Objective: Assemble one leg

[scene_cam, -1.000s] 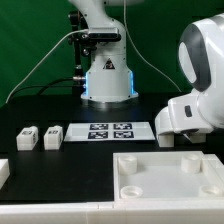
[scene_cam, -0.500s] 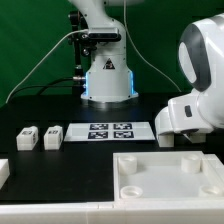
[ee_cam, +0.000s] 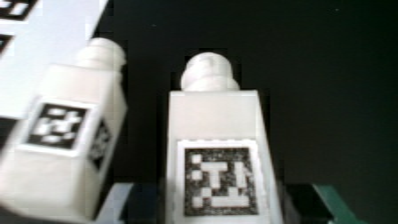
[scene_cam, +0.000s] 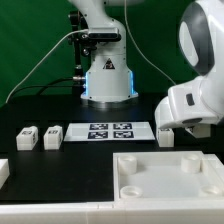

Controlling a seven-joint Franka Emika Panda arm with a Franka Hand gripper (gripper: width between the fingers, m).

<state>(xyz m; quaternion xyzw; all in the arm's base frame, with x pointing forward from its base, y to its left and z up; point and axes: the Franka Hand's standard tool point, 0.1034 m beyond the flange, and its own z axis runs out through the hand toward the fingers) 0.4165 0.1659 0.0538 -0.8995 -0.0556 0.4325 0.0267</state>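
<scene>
In the wrist view my gripper (ee_cam: 226, 197) has its two dark fingers pressed against the sides of a leg (ee_cam: 217, 150), a small white block with a square marker on its face and a rounded peg at its far end. A second leg (ee_cam: 75, 110) lies close beside it. In the exterior view the held leg shows beneath the arm's white body (scene_cam: 195, 105). The second leg shows just left of it. Two more legs (scene_cam: 26, 137) (scene_cam: 52, 134) lie at the exterior view's left.
The marker board (scene_cam: 108, 131) lies flat mid-table, and its corner shows in the wrist view (ee_cam: 18, 15). The large white square piece (scene_cam: 200, 185) with recessed corners fills the front right. A white part's edge (scene_cam: 3, 172) shows at the front left. The robot base (scene_cam: 106, 75) stands behind.
The arm's body has moved up and slightly to the exterior view's right. The legs at the left and the marker board have not moved.
</scene>
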